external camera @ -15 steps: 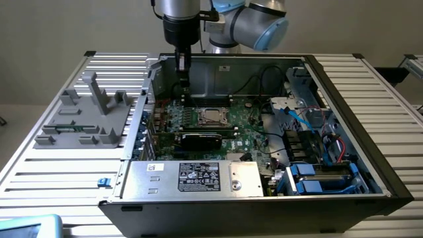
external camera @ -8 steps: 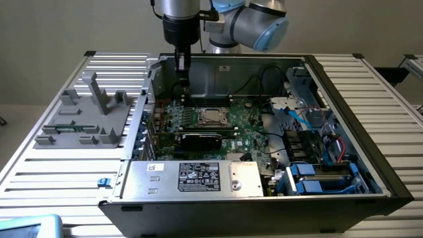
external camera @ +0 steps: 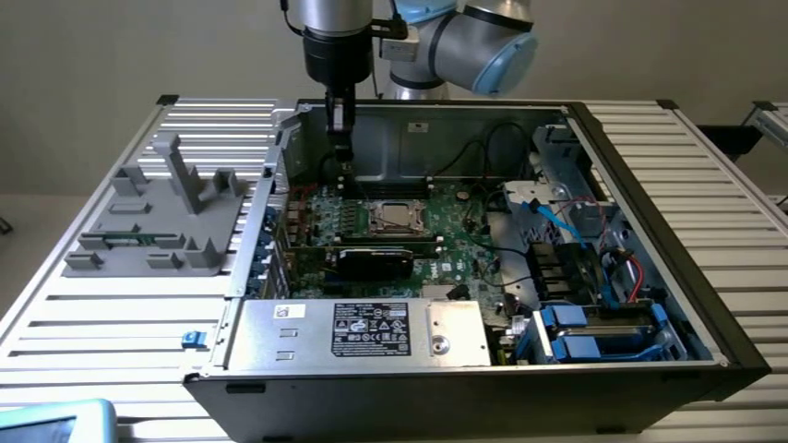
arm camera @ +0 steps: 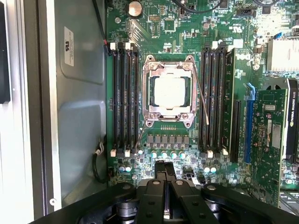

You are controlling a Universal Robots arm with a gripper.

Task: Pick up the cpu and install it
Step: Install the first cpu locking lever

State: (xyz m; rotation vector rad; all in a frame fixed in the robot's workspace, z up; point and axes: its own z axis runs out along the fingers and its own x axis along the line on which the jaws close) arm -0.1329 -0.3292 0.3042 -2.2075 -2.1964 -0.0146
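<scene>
- One tool [external camera: 341, 155]: fingers closed together, gripping nothing, poised above the motherboard [external camera: 462, 254].
- One cpu [arm camera: 170, 91]: silvery top up, lying in the socket, apart from the tool.
- One socket [arm camera: 146, 109]: metal-framed, near the tool.
- Two banks of memory slots [arm camera: 125, 98]: one on each side of the socket.
- One open computer case [external camera: 468, 397]: on the tabletop [external camera: 111, 314].
- One grey tray [external camera: 161, 221]: upright posts, outside the case at the exterior view's left.

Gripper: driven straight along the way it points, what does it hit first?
Likely the green motherboard, at the small components beside the socket, not the cpu seated in it. The shut gripper sits off the socket; depth unclear.
</scene>
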